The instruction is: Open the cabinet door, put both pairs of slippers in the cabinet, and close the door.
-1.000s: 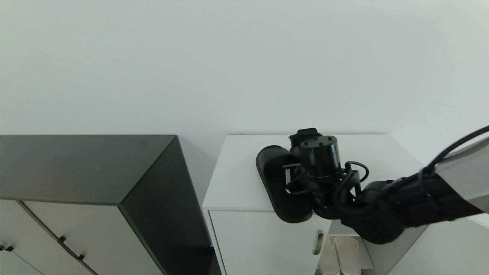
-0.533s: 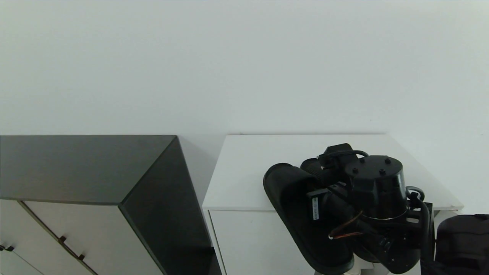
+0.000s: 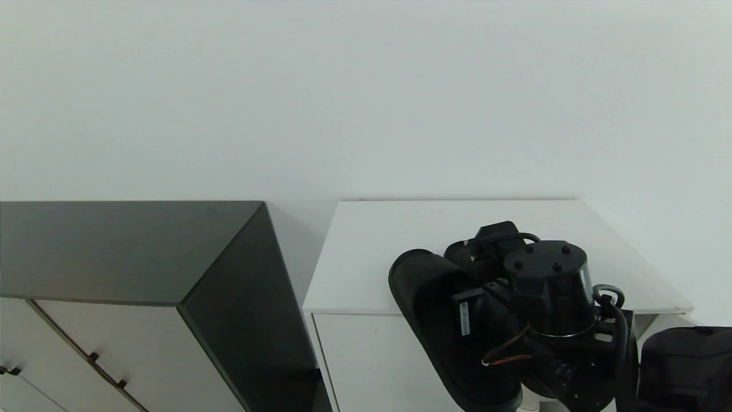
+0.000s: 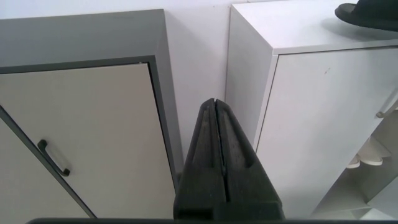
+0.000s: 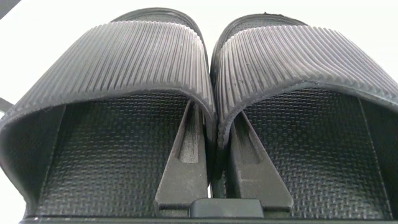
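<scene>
1. Progress: the white cabinet (image 3: 366, 257) looks open on its right side. White slippers (image 4: 365, 158) sit on an inner shelf (image 4: 373, 171), so I judge that pair done.
2. Left to do: black slippers (image 3: 440, 320) in, door closed.
3. Right pincer (image 5: 214, 140) clamps the black slippers by their inner strap walls, over the front edge of the cabinet top.
4. Black slippers: ribbed straps, textured footbeds, side by side.
5. Left pincer (image 4: 216, 124) is closed and empty, before the gap between the dark and white cabinets.

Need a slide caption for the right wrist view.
Right gripper clamps two black slippers by their adjoining strap edges.
</scene>
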